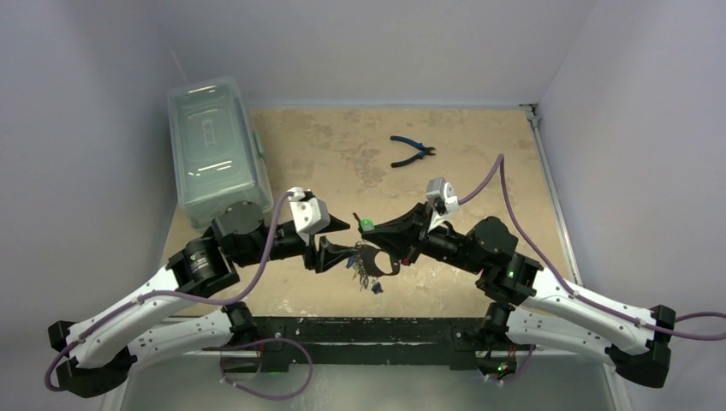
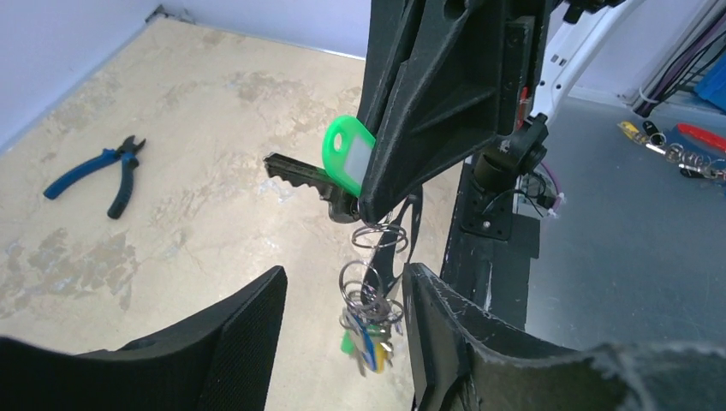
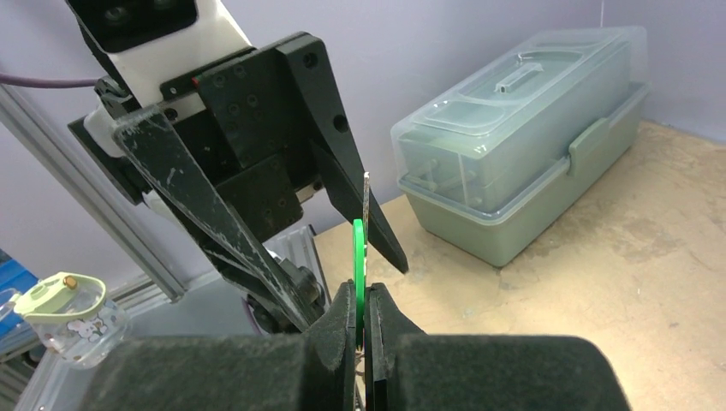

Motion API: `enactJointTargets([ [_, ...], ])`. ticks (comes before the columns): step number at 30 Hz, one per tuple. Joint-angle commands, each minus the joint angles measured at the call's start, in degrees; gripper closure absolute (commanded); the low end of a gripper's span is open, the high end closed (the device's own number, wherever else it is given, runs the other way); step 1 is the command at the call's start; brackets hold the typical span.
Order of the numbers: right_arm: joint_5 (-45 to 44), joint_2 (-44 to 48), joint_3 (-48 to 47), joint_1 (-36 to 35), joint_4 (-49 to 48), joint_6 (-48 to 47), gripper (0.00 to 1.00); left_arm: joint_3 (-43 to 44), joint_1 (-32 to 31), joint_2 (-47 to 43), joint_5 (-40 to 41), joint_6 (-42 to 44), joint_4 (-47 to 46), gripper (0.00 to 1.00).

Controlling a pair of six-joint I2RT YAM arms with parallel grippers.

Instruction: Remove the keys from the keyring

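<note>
My right gripper (image 1: 365, 229) is shut on a green key tag (image 1: 366, 223), edge-on between its pads in the right wrist view (image 3: 359, 248). In the left wrist view the tag (image 2: 347, 152) sits with a dark key (image 2: 295, 175) at the right gripper's tip. From there a chain of silver wire rings (image 2: 375, 257) hangs down to a bunch of small keys (image 2: 368, 338) with green, blue and yellow heads. My left gripper (image 2: 344, 282) is open, and the bunch hangs between its fingers (image 2: 248, 342) without touching them. No pale oval keyring shows.
Blue-handled pliers (image 1: 413, 152) lie at the back of the table, also visible in the left wrist view (image 2: 94, 171). A clear lidded box (image 1: 214, 145) stands at the far left, also visible in the right wrist view (image 3: 522, 163). The table's near edge runs just below the grippers.
</note>
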State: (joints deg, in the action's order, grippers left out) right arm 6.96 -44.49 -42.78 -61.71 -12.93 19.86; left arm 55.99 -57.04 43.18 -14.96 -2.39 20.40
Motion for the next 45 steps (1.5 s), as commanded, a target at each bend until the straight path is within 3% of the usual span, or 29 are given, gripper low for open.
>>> enactJointTargets([
  [1, -2.07, 0.67, -2.49, 0.19, -2.19, -0.87, 1.0, 1.33, 0.15, 2.26, -2.38, -0.69, -2.57, 0.48],
  [20, -2.76, 0.46, -1.6, 0.19, -3.52, -0.02, 1.0, 1.67, 0.11, -0.5, 0.25, -2.45, -3.24, 0.46],
  [32, 7.24, -1.05, -2.31, 0.19, -5.15, 0.03, 1.0, 1.67, 0.17, -2.38, -5.96, 9.11, 2.26, 0.51],
  [39, 11.84, -2.26, -2.84, 0.19, -6.51, 0.1, 1.0, 1.49, 0.16, -1.92, -9.51, 10.47, 2.07, 0.54],
  [45, 12.73, -2.55, -3.14, 0.19, -6.97, -0.08, 1.0, 1.04, 0.13, -2.08, -10.44, 10.48, 1.28, 0.62],
])
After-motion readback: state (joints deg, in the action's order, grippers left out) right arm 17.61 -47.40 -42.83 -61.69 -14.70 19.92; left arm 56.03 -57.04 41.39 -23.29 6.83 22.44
